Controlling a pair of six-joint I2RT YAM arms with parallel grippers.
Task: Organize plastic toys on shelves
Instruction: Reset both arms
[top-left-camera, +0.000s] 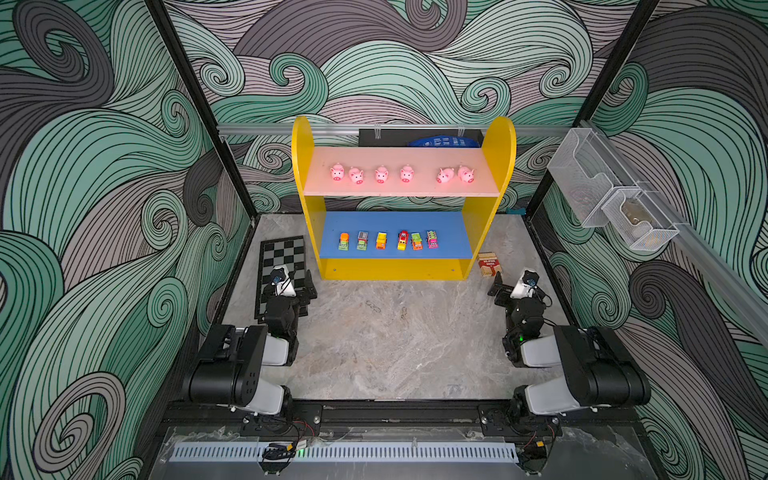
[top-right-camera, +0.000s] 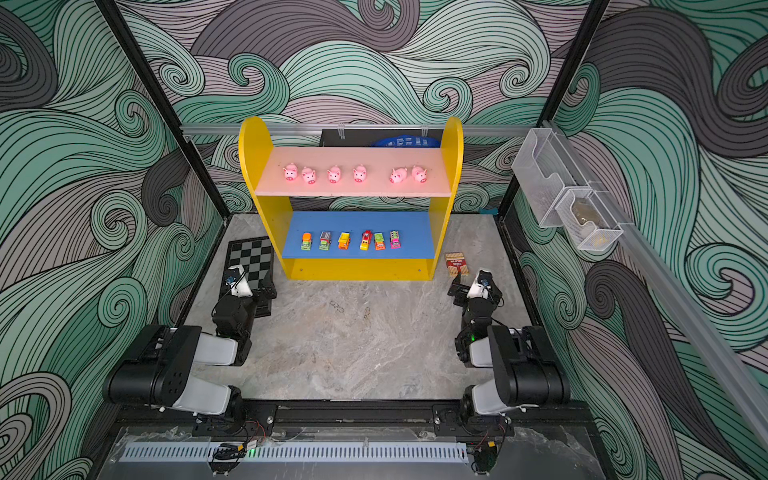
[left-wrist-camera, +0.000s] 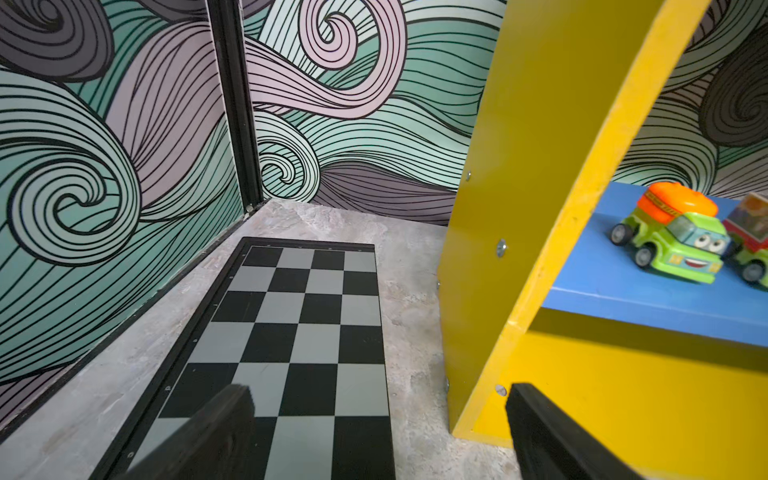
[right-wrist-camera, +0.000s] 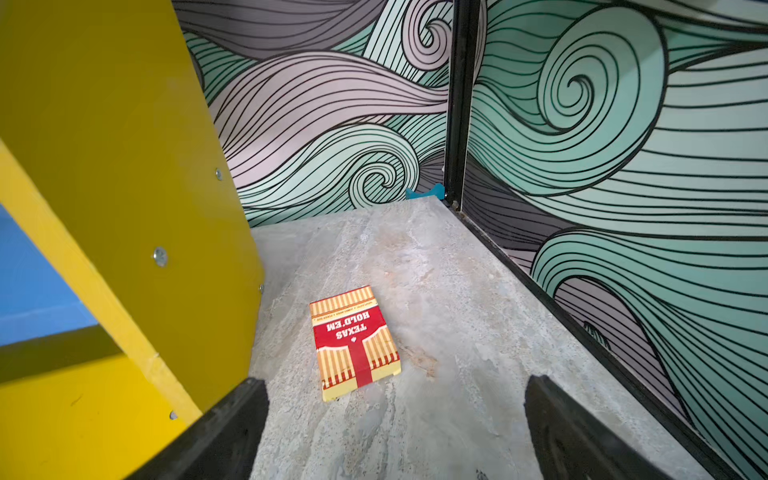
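Evidently finished: pigs (top-left-camera: 381, 174) lined shelves (top-left-camera: 303, 166) up top, cars (top-left-camera: 381, 240) below; left end effector (left-wrist-camera: 376, 395), right end effector (right-wrist-camera: 395, 384) gaped wide, empty; nothing seemed left to fetch.

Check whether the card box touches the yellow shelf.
Apart. The right wrist view shows a strip of bare table between the card box and the side panel of the shelf.

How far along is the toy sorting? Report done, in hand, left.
Done: six pigs line the pink upper board, six vehicles the blue lower board. In hand: nothing; left hand and right hand hang open, empty. Left: no toy seen off the shelves.
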